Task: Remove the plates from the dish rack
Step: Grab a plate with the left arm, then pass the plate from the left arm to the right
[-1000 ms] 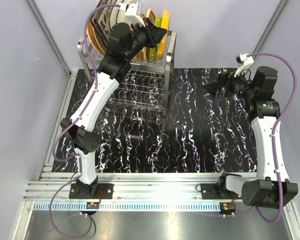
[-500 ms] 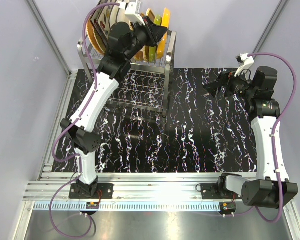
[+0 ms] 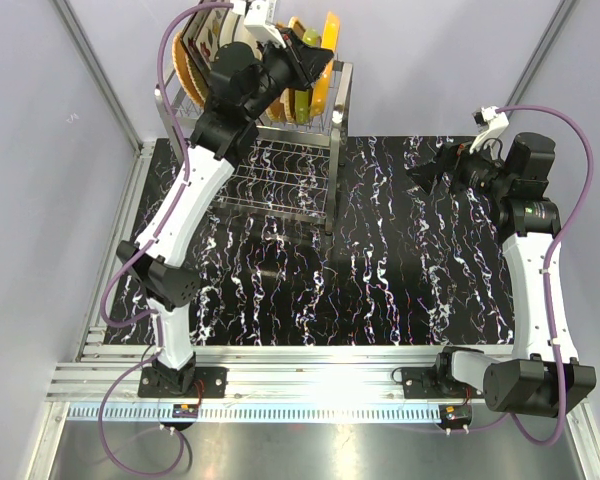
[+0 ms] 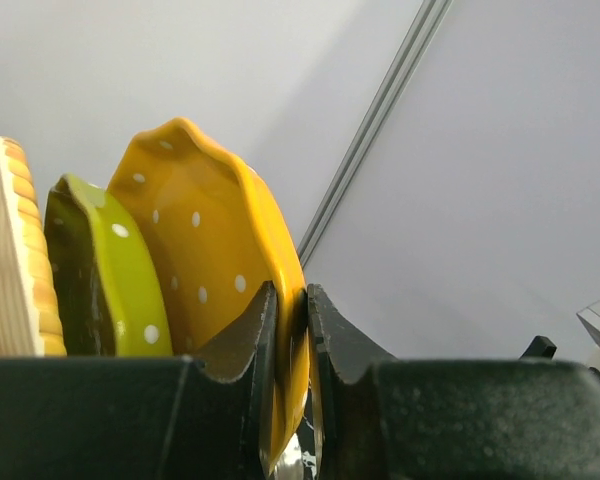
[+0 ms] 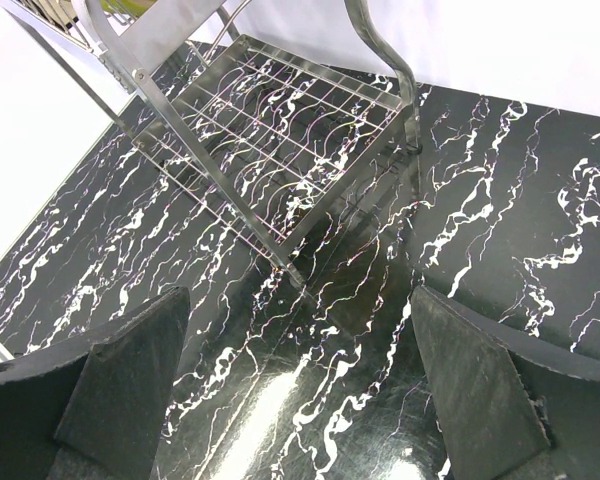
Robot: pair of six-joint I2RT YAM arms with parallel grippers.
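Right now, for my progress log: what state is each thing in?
Yellow white-dotted scalloped plate: upright, rim pinched.
Green white-dotted plate: upright beside it, ungripped.
Left gripper: shut on the yellow plate.
Right gripper: open, empty.
Shiny steel wire dish rack: standing, holding plates.

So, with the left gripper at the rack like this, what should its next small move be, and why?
Probably lift straight up: the left gripper is shut on the rim of the yellow plate, and the green plate stands close beside it on the dish rack.
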